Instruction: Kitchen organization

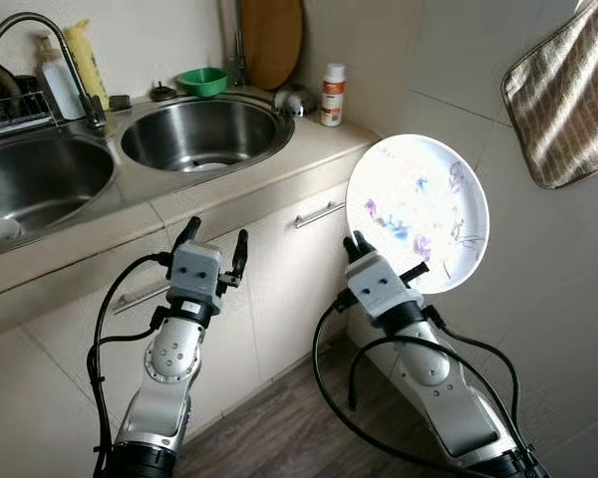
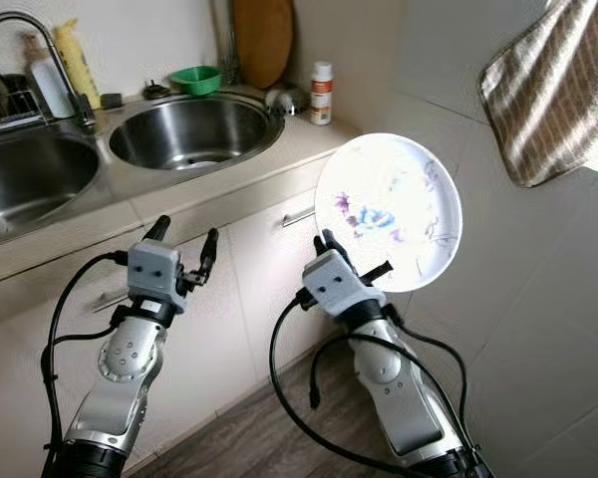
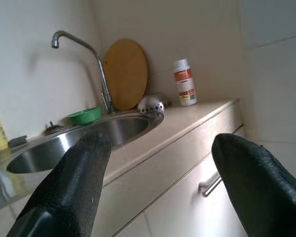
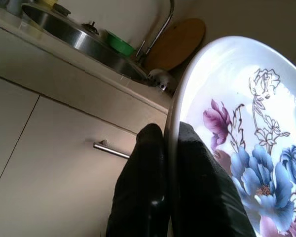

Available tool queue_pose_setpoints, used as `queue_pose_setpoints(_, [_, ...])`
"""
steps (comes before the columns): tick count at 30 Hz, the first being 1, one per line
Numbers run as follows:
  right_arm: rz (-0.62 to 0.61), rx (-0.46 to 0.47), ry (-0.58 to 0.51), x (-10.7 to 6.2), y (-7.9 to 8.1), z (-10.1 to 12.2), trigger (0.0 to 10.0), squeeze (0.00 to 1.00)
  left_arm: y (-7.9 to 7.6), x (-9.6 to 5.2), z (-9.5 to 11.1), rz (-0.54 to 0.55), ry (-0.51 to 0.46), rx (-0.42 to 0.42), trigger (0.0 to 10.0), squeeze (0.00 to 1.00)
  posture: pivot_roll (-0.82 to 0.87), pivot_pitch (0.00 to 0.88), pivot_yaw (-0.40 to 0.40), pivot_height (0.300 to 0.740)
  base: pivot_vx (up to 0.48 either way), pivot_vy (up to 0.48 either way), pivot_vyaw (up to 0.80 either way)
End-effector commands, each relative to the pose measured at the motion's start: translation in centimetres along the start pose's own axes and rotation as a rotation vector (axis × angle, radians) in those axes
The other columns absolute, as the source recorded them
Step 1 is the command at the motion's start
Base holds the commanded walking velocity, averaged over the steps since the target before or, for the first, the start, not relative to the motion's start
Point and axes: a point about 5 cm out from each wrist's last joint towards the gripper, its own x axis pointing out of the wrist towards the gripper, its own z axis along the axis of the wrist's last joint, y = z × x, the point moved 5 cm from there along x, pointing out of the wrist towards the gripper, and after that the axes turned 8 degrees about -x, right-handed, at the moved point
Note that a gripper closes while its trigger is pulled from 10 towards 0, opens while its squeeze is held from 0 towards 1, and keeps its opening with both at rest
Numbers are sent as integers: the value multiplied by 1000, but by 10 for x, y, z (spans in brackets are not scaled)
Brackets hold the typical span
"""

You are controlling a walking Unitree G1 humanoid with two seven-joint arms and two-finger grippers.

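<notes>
A white plate (image 1: pixel 424 204) with blue and purple flowers stands upright in the air, to the right of the counter corner. My right gripper (image 1: pixel 372 257) is shut on its lower rim, and in the right wrist view the plate (image 4: pixel 246 143) sits pinched between the two black fingers (image 4: pixel 148 182). My left gripper (image 1: pixel 215 249) is open and holds nothing, raised in front of the cabinet doors below the round sink (image 1: pixel 204 129). In the left wrist view its fingers (image 3: pixel 74 182) are spread wide, facing the counter.
A second steel sink (image 1: pixel 30 179) lies on the left under a tap (image 1: pixel 25 30). A green bowl (image 1: pixel 202 80), a wooden board (image 1: pixel 271 40) and a white bottle (image 1: pixel 332 95) stand at the counter's back. A striped towel (image 1: pixel 563 100) hangs on the right wall. Cabinet handle (image 1: pixel 321 213) protrudes.
</notes>
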Motion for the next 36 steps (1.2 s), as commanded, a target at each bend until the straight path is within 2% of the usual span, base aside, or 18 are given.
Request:
queue_pose_setpoints(1, [15, -38, -46, 2, 1, 11, 10000, 0, 2, 0, 5, -5, -19, 8, 10000, 0, 41, 0, -5, 740, 274, 0, 800])
queue_pose_setpoints(12, [131, 26, -133, -4, 20, 27, 10000, 0, -3, 1, 8, -22, -41, -3, 10000, 0, 41, 0, -5, 740, 25, 0, 800])
queue_pose_setpoints(19, [107, 35, -131, -2, 15, 26, 10000, 0, -1, 2, 12, -12, -61, -3, 10000, 0, 40, 0, -5, 740, 0, 0, 800])
queue_pose_setpoints(26, [14, 118, -135, 2, -4, 28, 10000, 0, 4, 5, 22, 13, -102, 2, 10000, 0, 39, 0, -2, 740, 224, 0, 800])
queue_pose_setpoints(28, [-9, 150, -135, 3, -9, 29, 10000, 0, 4, 5, 23, 13, -106, 3, 10000, 0, 39, 0, -2, 740, 382, 0, 0])
queue_pose_setpoints(32, [6, 133, -131, 4, -7, 29, 10000, 0, 4, 6, 22, 11, -103, 4, 10000, 0, 38, 0, -1, 740, 390, 0, 0])
queue_pose_setpoints(34, [27, 89, -138, 3, -3, 29, 10000, 0, 2, 6, 20, 7, -95, 3, 10000, 0, 37, 0, -2, 740, 390, 0, 800])
queue_pose_setpoints(36, [21, 101, -140, 3, -4, 30, 10000, 0, 0, 6, 20, 1, -95, -1, 10000, 0, 37, 0, -2, 740, 375, 0, 800])
